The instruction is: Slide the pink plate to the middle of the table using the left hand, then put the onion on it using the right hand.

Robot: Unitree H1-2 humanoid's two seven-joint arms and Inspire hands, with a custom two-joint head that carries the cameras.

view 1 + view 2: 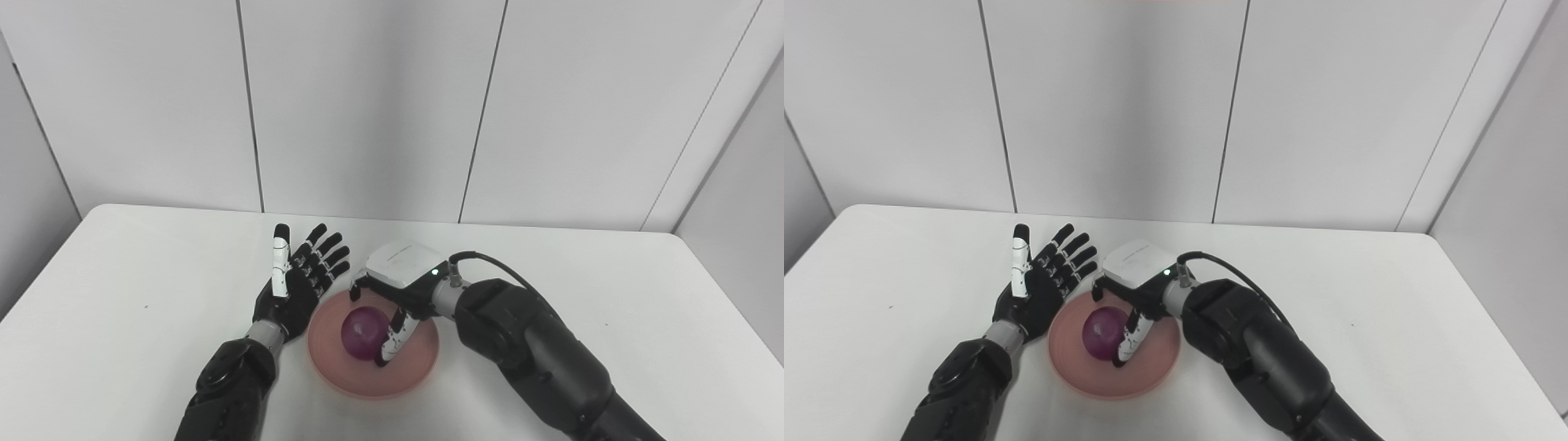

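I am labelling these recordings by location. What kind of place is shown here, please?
Probably a lab or robot test booth, not a kitchen: a bare white table boxed in by plain white wall panels, holding only a pink plate and an onion.

onion [362, 332] on plate [367, 380], plate mid-table [122, 294], left hand [297, 288] just left of plate, right hand [392, 294] over onion

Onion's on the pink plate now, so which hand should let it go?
The right hand: its fingers curl around the onion on the pink plate. The left hand is open beside it.
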